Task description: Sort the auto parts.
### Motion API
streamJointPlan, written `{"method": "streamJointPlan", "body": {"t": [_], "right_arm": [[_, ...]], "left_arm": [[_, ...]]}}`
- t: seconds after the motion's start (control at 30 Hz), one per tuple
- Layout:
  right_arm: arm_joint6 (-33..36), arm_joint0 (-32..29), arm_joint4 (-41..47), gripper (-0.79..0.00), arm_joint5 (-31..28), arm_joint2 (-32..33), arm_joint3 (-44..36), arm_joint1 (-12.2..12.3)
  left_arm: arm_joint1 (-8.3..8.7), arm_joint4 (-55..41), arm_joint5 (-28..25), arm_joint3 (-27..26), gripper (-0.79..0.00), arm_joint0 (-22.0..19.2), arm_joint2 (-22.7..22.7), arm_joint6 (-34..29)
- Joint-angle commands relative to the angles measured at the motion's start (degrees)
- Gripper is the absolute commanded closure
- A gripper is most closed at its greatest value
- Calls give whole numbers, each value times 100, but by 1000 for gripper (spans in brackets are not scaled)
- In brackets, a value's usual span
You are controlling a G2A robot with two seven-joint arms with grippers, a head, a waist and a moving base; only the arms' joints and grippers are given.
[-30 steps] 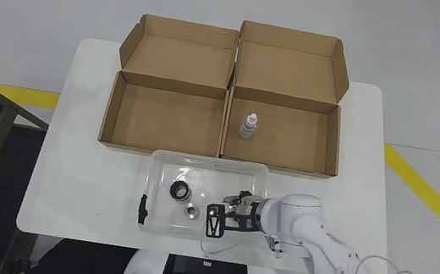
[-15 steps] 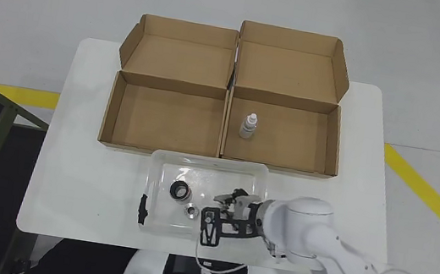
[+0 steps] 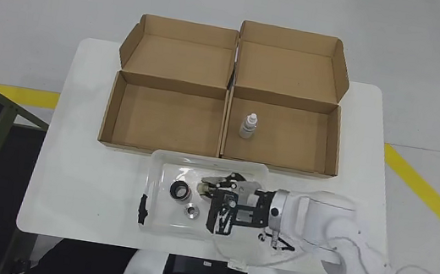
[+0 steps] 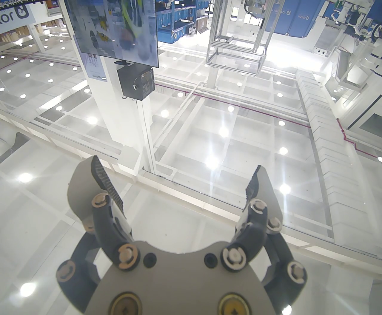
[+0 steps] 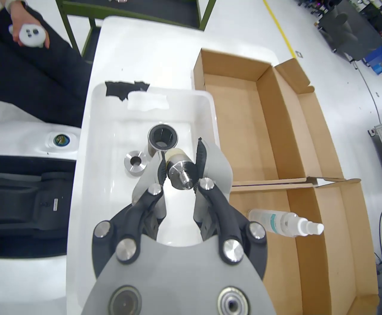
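The right fingers (image 5: 199, 161) are shut tight on a shiny metal part (image 5: 179, 173). The part looks lifted well above the tray (image 5: 89, 143).

The part is a short fat peg. Its long way runs the same way as the fingers do. The fat end points away from the wrist and the thin end points back at the wrist. The fingers squeeze its two round sides.

Two more parts lie in the tray. A black ring (image 5: 162, 138) is just beside the fat end of the peg. A small silver ring (image 5: 135, 162) is near it.

Two boxes sit on the desk (image 3: 71, 158), on the far side of the tray from the robot. One is the empty box (image 3: 163, 120). The other is the bottle box (image 3: 287, 143), with a bottle (image 3: 248, 125) in it. From above, the held part is close to the spot where the two boxes meet, so both boxes are near.

The left fingers (image 4: 109, 191) are wide open, hold nothing and point up at the ceiling. So I think the right arm does this job.

The part probably has to go up and over the tray wall and the box wall. Its round sides might slip.
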Motion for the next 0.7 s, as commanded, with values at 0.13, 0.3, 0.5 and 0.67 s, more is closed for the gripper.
{"method": "streamJointPlan", "body": {"t": [0.13,0.3,0.5,0.67], "right_arm": [[-866,-13,368,0,98,256,-46,-7],[-1466,12,735,0,252,469,-140,-25],[-1983,54,1139,0,356,716,-256,-43],[-2292,77,1415,0,381,928,-344,-50]], "left_arm": [[0,0,0,0,-785,0,0,0],[0,0,0,0,-785,0,0,0],[0,0,0,0,-785,0,0,0],[0,0,0,0,-785,0,0,0]]}}
